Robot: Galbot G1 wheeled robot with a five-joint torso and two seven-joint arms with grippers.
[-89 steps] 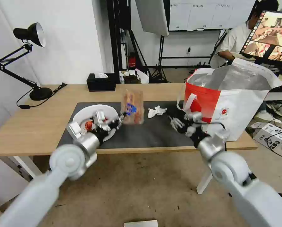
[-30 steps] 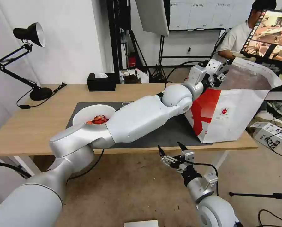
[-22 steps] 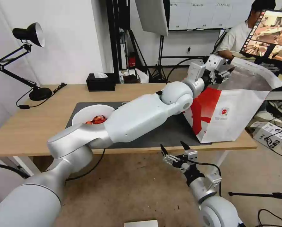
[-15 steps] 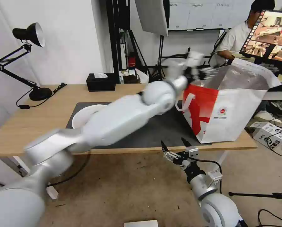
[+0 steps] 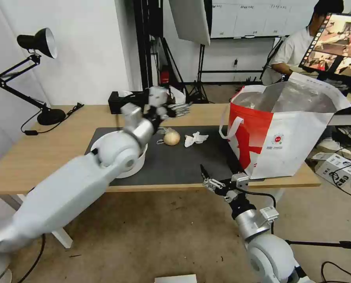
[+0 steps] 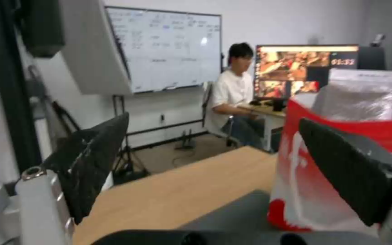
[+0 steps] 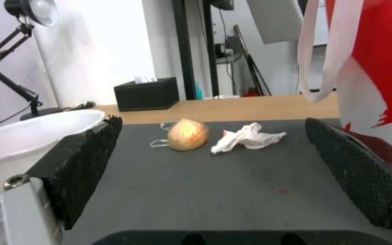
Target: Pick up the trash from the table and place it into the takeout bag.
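Observation:
My left gripper (image 5: 179, 108) hangs open and holds nothing, above the back of the dark mat (image 5: 183, 165); the left wrist view has its fingers spread (image 6: 213, 119) toward the takeout bag (image 6: 355, 143). The trash lies on the table (image 5: 37, 157): a beige ball in a clear bag (image 5: 171, 138) (image 7: 188, 134), a crumpled tissue (image 5: 195, 138) (image 7: 246, 137) and a white bowl (image 5: 138, 164) (image 7: 37, 131) half hidden behind my left arm. At the mat's right end the takeout bag (image 5: 289, 129) stands open-mouthed. In front of the table's front edge, my right gripper (image 5: 214, 177) (image 7: 213, 119) is open, facing the ball and tissue.
A black desk lamp (image 5: 37, 43) stands at the table's far left and a black tissue box (image 5: 120, 102) at its back edge. Behind the bag a person sits at a monitor (image 5: 336, 39). Boxes and cables (image 5: 336, 165) lie on the floor to the right.
My left arm swung from over the bag's mouth back left across the mat; the clear tray it carried earlier is gone from its fingers. The right gripper stays low before the table.

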